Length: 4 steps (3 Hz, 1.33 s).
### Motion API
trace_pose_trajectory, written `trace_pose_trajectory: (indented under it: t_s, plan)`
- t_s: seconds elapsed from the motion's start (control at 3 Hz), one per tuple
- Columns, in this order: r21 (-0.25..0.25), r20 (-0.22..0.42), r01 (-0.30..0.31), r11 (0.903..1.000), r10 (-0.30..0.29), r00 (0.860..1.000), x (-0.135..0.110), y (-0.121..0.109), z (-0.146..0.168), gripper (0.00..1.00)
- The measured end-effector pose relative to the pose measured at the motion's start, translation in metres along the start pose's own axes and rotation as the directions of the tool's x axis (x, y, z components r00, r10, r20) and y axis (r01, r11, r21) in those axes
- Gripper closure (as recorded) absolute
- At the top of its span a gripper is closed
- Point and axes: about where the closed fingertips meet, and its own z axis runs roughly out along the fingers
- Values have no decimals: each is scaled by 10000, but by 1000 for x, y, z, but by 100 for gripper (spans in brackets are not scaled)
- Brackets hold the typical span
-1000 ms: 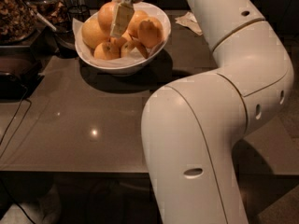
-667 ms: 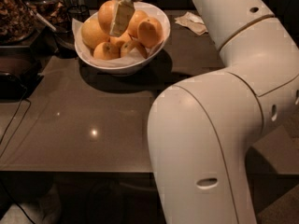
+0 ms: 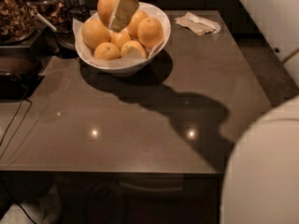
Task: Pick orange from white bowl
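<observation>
The white bowl stands at the back left of the brown table and holds several oranges on white paper lining. One large orange is up above the bowl's rim at the top of the camera view. My gripper comes down from the top edge and is shut on this orange. One pale finger lies across the orange's front right side; the other finger is hidden behind the fruit. The oranges left in the bowl lie below the gripper.
A crumpled paper napkin lies at the back right of the table. Containers of dark snacks and a black appliance with a cable stand at the left. My white arm body fills the lower right corner.
The gripper has risen with the large orange, which now sits above the bowl's rim. My arm body has swung out to the right of the view, uncovering the table.
</observation>
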Motion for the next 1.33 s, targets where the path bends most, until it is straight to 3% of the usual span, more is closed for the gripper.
trace_pose_trajectory:
  t_s: [0.33, 1.0, 1.33]
  plan:
    - [402, 455, -366, 9985, 348, 9984, -3, 28, -11, 100]
    - [314, 1212, -1177, 9925, 1132, 9862, 13, 97, 8, 100]
    - [533, 1292, -1494, 9873, 1415, 9815, 4, 138, 10, 100]
